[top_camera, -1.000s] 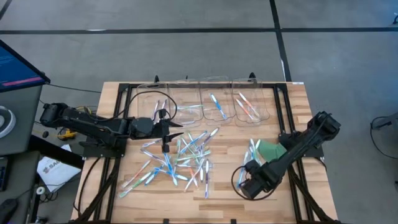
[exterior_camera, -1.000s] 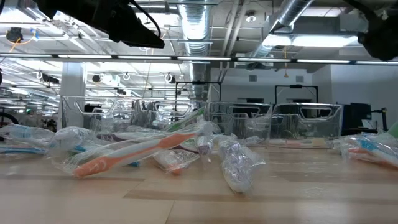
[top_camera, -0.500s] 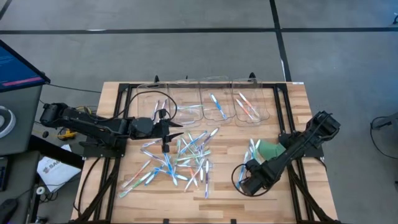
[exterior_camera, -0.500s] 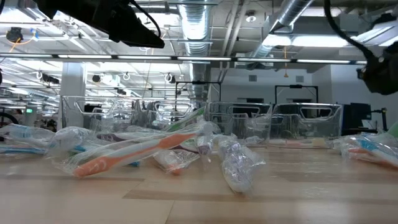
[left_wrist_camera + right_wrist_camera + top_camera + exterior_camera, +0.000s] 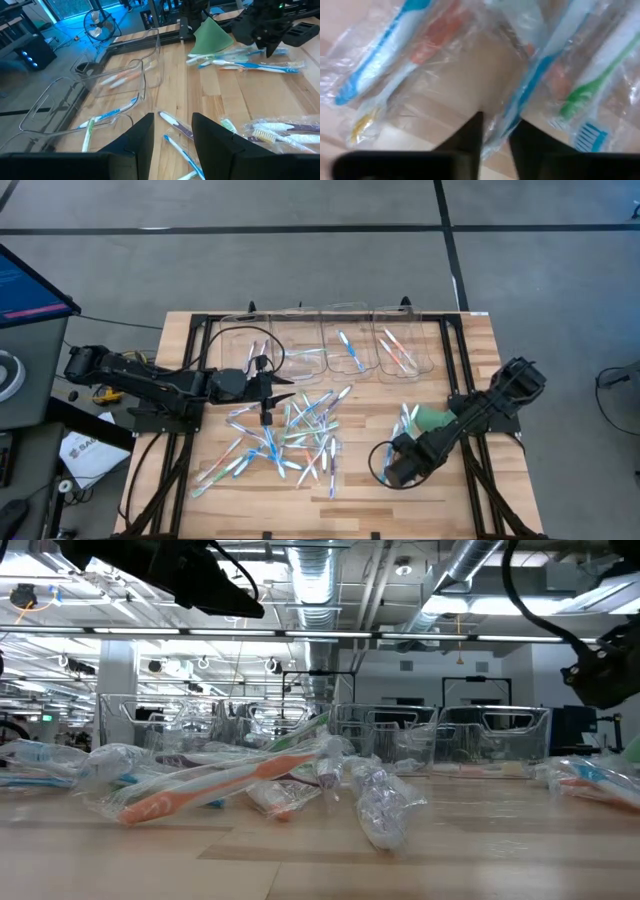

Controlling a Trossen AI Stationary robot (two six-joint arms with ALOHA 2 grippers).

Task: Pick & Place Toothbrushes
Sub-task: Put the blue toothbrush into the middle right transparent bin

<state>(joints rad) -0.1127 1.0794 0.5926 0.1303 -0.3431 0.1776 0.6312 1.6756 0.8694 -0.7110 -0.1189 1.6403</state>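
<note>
Fingers on the right arm (image 5: 388, 470) point down near the surface's right front part, beside a small bunch of toothbrushes (image 5: 405, 420) and a green triangular item (image 5: 435, 420). More toothbrushes lie in a big pile (image 5: 290, 435) in the middle, and a few sit in clear bins (image 5: 350, 345) by the far edge. Left fingers (image 5: 266, 392) hang over the pile's far end.

Low down, wrapped brushes (image 5: 230, 780) lie on the wooden surface (image 5: 320, 860).

Left wrist: its fingers (image 5: 172, 132) stand apart, holding nothing.

Right wrist: its fingers (image 5: 495, 132) are close together around the clear wrap of a blue toothbrush (image 5: 535, 82).
</note>
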